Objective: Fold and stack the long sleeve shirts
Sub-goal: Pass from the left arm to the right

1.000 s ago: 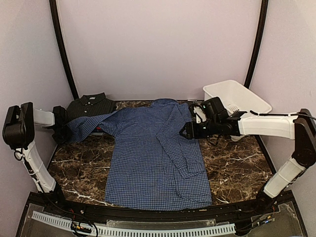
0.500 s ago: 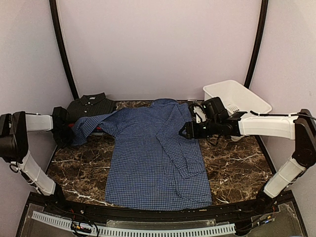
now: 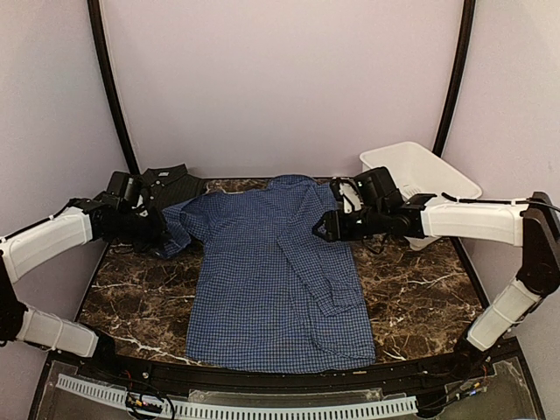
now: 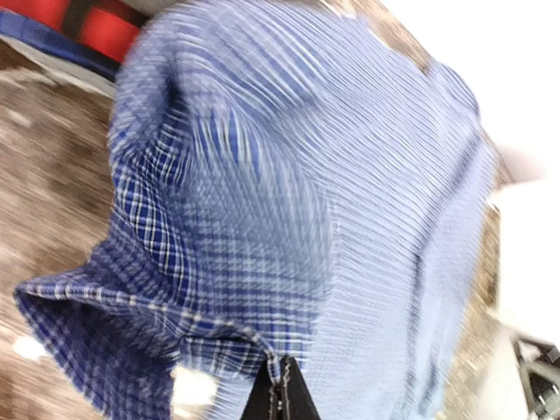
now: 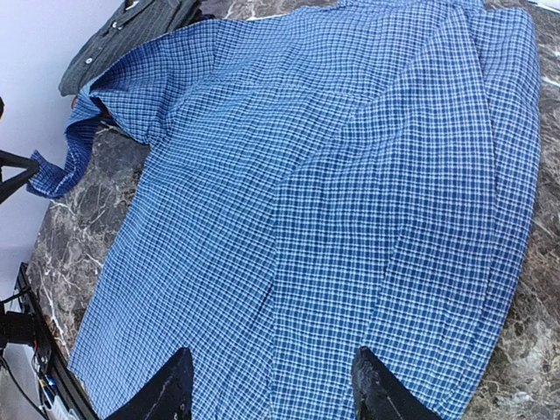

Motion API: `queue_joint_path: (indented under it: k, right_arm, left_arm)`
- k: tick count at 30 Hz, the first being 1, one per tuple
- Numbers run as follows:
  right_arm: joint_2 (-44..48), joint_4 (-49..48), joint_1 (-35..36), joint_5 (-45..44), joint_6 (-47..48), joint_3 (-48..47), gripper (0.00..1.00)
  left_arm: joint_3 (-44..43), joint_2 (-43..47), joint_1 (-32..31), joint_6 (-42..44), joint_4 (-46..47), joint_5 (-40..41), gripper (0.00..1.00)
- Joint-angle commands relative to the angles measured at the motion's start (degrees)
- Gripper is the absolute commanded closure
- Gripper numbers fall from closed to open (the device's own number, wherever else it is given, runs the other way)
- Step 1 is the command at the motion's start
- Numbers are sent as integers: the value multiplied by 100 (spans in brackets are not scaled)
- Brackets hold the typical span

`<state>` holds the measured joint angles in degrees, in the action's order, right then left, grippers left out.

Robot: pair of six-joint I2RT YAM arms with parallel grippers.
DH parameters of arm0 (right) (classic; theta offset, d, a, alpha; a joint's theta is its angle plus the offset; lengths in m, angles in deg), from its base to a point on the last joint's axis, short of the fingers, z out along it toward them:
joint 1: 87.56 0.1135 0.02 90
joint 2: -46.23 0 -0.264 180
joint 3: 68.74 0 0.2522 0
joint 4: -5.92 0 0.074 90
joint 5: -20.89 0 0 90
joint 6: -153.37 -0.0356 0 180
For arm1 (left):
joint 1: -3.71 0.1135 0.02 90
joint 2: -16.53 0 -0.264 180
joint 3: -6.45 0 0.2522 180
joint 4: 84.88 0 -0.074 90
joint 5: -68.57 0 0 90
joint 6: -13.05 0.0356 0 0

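The blue shirt [image 3: 280, 289] lies spread flat on the marble worktop [image 3: 420, 289], hem at the near edge and collar toward the far wall, covering the middle of the surface. One folded sleeve [image 3: 337, 280] lies laid in along the shirt's right side. The left sleeve [image 3: 179, 226] runs out from the shirt's far-left shoulder and ends in a bunch. The left gripper [image 3: 164, 240] sits at that bunched end, its jaws clenched on the cuff edge; in the blurred left wrist view the dark tips press together into the checked cloth. The right gripper [image 3: 325, 229] hangs over the shirt's right chest, jaws released and standing apart, with only the flat cloth under them. Beyond the shirt's left shoulder, just beside it, lies the dark shirt [image 3: 166, 182], folded with its collar up; the left arm crosses in front of its near-left part. A strip of the red shirt [image 4: 109, 35] shows past the blue sleeve in the left wrist view, the rest hidden by that sleeve. Beyond the blue shirt's right shoulder stands the white basket [image 3: 420, 171], its near-left corner blocked by the right arm's wrist. In all: three shirts, one basket, two grippers.
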<state>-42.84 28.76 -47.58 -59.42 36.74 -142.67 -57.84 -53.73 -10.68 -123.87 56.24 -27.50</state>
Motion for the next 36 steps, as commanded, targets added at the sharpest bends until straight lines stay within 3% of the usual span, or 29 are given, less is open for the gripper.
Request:
queue_joint_path:
  k: [1, 6, 9, 16, 23, 36]
  right_arm:
    - [-187, -88, 175, 66, 97, -433, 41]
    - [-139, -192, 357, -16, 68, -469, 41]
    - [-119, -348, 508, -76, 12, -440, 41]
    - [-209, -756, 891, -247, -180, -443, 38]
    - [-503, -882, 1213, -487, -79, -738, 32]
    - [-1128, -1062, 1562, -803, 308, -1360, 31]
  left_arm:
    - [-88, 86, -611, -966, 603, -713, 100]
    - [70, -20, -1229, -2112, 1782, -936, 100]
    - [339, -73, -1541, -3167, 3070, -899, 100]
    - [563, -612, -1827, -4768, 4882, -860, 100]
    - [395, -1068, -1917, -5202, 5303, -1047, 100]
    - [298, -1196, -1915, -5312, 5371, -1202, 100]
